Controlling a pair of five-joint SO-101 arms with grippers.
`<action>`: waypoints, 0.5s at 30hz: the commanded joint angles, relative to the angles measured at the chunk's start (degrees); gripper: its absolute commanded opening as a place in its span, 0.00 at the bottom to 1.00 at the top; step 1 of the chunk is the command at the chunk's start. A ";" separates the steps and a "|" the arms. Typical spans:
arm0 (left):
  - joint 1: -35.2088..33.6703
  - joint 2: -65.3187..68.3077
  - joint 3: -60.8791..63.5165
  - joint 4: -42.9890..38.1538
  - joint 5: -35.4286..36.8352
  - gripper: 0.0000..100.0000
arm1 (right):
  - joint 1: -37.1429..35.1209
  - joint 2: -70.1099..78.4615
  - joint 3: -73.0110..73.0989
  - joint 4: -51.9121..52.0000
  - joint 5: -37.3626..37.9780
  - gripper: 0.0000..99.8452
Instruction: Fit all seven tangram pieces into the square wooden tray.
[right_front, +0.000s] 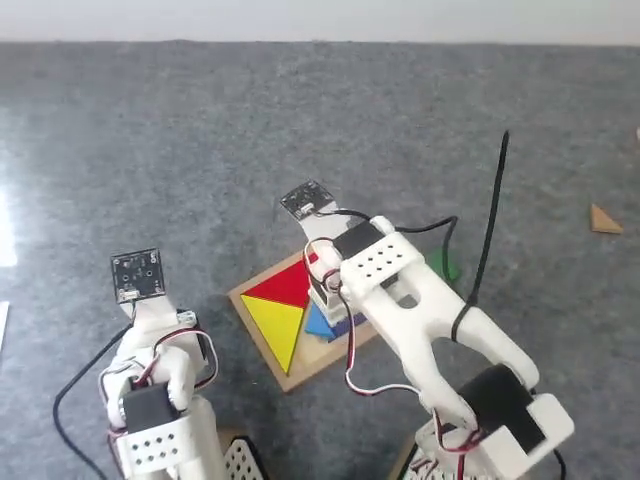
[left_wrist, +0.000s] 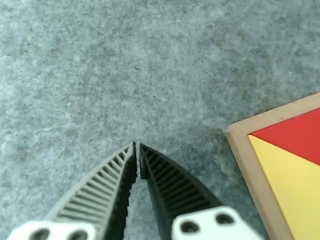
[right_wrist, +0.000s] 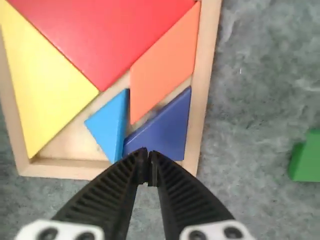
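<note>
Where the square wooden tray (right_wrist: 205, 75) lies on the grey speckled table surface (right_front: 300, 130), just in front of the two arms, five flat pieces sit inside its rim: a large red triangle (right_wrist: 100, 35), a large yellow triangle (right_wrist: 45, 95) edge to edge with it, an orange four-sided piece (right_wrist: 162, 75) along the rim on the red one's other side, a small light-blue triangle (right_wrist: 111, 125) below the red one's point, and a dark-blue triangle (right_wrist: 165, 132) between the light-blue one and the rim. A strip of bare tray floor (right_wrist: 70, 145) shows between the yellow triangle, the light-blue one and the near rim, and a thin gap runs between the orange and dark-blue pieces. The right gripper (right_wrist: 148, 167) hangs over the tray's near rim with its fingers pressed together on nothing, the tips at the dark-blue triangle's edge; whether they touch it cannot be told. In the high view the right arm (right_front: 420, 320) covers that side of the tray. Outside the tray, a green piece (right_wrist: 305, 162) lies near the rim by the orange piece, and a tan triangle (right_front: 604, 220) lies well apart towards the table's right side. A black cable (right_front: 490, 220) rises beside the right arm. The left gripper (left_wrist: 137, 150), fingers together and empty, hangs over bare table near the tray's corner by the yellow triangle.
</note>
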 joint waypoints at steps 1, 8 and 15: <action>-0.18 -1.05 -0.40 0.44 -0.26 0.01 | 0.75 -1.10 0.88 -3.03 -0.35 0.01; -0.18 -1.05 -0.40 0.44 -0.26 0.01 | 0.84 -1.10 1.41 -3.03 -0.26 0.01; -0.18 -1.05 -0.40 0.44 -0.26 0.01 | 0.92 -1.10 4.66 -4.35 -0.26 0.01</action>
